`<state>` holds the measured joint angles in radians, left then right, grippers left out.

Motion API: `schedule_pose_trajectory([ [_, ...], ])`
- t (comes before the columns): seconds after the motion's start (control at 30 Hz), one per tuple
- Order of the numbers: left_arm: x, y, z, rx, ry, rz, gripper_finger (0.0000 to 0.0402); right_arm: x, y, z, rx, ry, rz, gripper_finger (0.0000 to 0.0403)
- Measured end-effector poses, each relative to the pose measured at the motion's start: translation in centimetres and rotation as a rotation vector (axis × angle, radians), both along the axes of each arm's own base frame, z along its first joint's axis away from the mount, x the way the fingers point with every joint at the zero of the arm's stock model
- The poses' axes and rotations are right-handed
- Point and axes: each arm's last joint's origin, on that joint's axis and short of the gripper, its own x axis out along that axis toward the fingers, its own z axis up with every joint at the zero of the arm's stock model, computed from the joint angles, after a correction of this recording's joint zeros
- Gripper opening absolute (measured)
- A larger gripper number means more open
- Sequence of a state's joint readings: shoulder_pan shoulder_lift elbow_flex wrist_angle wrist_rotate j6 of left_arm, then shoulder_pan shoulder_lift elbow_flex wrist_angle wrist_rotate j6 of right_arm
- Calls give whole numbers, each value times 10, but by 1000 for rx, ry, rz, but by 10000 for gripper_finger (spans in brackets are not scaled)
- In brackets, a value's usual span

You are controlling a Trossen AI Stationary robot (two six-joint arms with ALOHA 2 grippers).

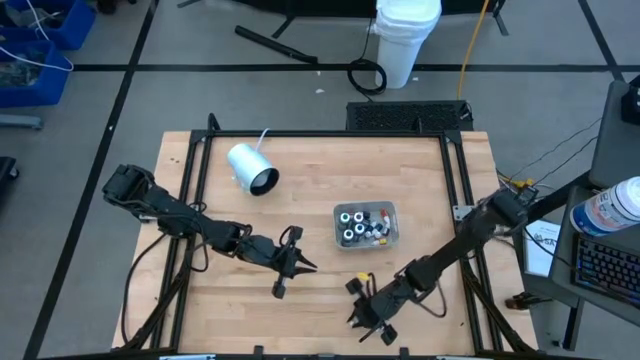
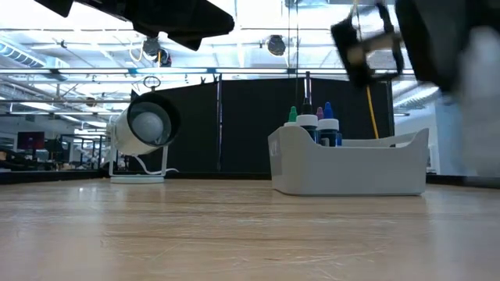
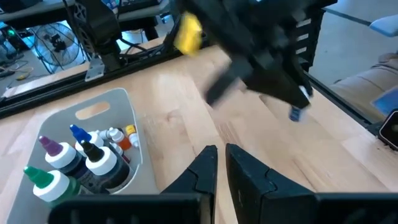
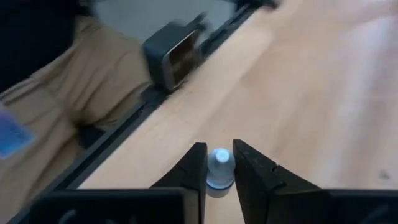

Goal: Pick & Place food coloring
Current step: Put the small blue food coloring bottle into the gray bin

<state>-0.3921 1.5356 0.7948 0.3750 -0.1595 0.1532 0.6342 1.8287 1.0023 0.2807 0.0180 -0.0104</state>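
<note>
A grey tray (image 1: 337, 225) near the table's middle holds several food coloring bottles (image 3: 81, 158) standing upright, their coloured tips showing above its wall (image 2: 316, 125). My right gripper (image 1: 365, 312) is near the table's near edge and shut on one small bottle (image 4: 220, 167) with a white cap. My left gripper (image 1: 292, 262) hovers left of the tray; in its wrist view the fingers (image 3: 221, 152) stand almost together with nothing between them. My right gripper pinches one small food coloring bottle between its two fingers, by the white cap (image 4: 220, 177). In the left wrist view the bluish bottle (image 3: 295, 114) sticks out below the fingertips, clear of the wood.
A big white cylinder with a dark mouth (image 1: 252, 167) lies on its side at the table's far left (image 2: 144, 125). A dark metal frame (image 1: 455, 180) runs along the table's edges. Bare wood lies between the tray and the near edge. A white bucket (image 1: 405, 40) stands beyond the table.
</note>
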Motion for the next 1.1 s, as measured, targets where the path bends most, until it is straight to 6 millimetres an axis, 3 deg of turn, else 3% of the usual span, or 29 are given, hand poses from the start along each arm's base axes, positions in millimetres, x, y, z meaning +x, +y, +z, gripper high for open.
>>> schedule_pose_trajectory([
  [0.1,0,0,0,1,4,0,42,-10,-12,32,-73,-45,-82,51],
  [0.3,0,0,0,16,1,-6,42,-50,-52,102,-232,-146,-381,48],
  [0.43,0,0,0,27,-2,-10,42,-77,-79,126,-307,-182,-616,48],
  [0.57,0,0,0,27,-2,-10,42,-94,-105,112,-352,-217,-824,47],
  [0.73,0,0,0,26,-2,-9,42,-101,-138,69,-300,-242,-968,47],
  [0.9,0,0,0,26,-2,-9,42,-100,-164,37,-156,-200,-944,47],
  [1.1,0,0,0,46,-6,-17,42,-95,-181,19,-115,-158,-966,47],
])
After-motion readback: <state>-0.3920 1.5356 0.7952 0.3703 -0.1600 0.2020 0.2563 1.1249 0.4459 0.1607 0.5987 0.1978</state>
